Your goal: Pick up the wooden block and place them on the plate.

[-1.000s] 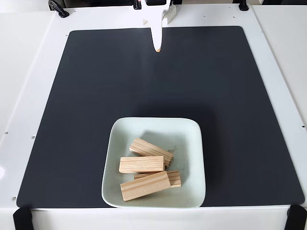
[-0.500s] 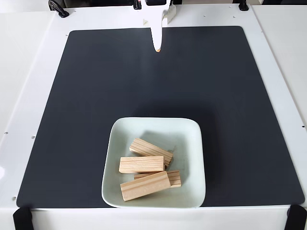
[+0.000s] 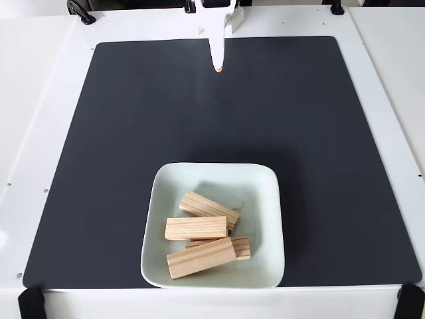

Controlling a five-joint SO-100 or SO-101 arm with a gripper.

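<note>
Fixed view from the near edge of the table, looking down on a black mat point(image 3: 133, 133) laid over a white tabletop point(image 3: 40, 100). The plate point(image 3: 265, 193), a pale square dish with rounded corners, sits low in the frame, centred from left to right and close to the mat's bottom edge. Four wooden blocks lie inside it in a loose pile: the upper block point(image 3: 209, 209) slants down to the right, the left block point(image 3: 196, 228) lies nearly level, the front block point(image 3: 200, 258) tilts slightly up to the right, and the fourth block point(image 3: 242, 248) shows partly beneath the others at right. No block is seen on the mat outside the dish. The gripper point(image 3: 217, 66) hangs at the top centre of the frame, its white fingers drawn together to a narrow point with nothing between them; it appears clenched and empty. The governing relation: the pile lies almost straight down the frame from the fingertips, well apart from them, with bare mat between, and the blocks' long axes run mostly across the frame, roughly at right angles to that line. Judged from this layout, the placing is complete and no further pick is called for
</note>
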